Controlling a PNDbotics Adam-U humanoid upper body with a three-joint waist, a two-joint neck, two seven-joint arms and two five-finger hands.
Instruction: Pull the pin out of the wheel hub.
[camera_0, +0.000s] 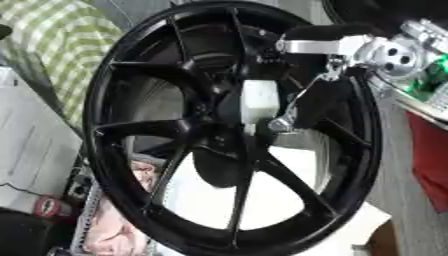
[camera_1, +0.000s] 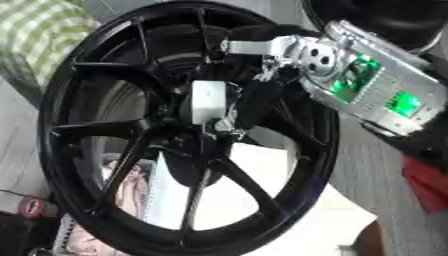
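Item 1, black alloy wheel (camera_0: 166, 150): lies face up and fills most of the frame, slender spokes radiating from a dark hub slightly above centre; rim tilted.

Item 2, white pin (camera_0: 260, 101): a pale blocky piece seated at the hub, just above the centre of the frame. It sits against the dark hub, with a small silver part just below it.

Item 3, right hand (camera_0: 306, 107): comes in from the upper right of the frame, silver fingers reaching down over the hub. The silver fingertips lie touching or just beside the right edge of the pin; whether they are curled round it or merely resting against it, I cannot tell.

Item 4, right forearm (camera_1: 372, 90): silver housing with green lights showing, upper right of the right eye view, running diagonally toward the wheel.

Item 5, green-and-white checked cloth (camera_0: 61, 45): upper left, behind the rim.

Item 6, pink material (camera_0: 109, 232): lower left, seen through the spokes.

Item 7, red surface (camera_0: 430, 155): right edge.

Left hand: none on show.
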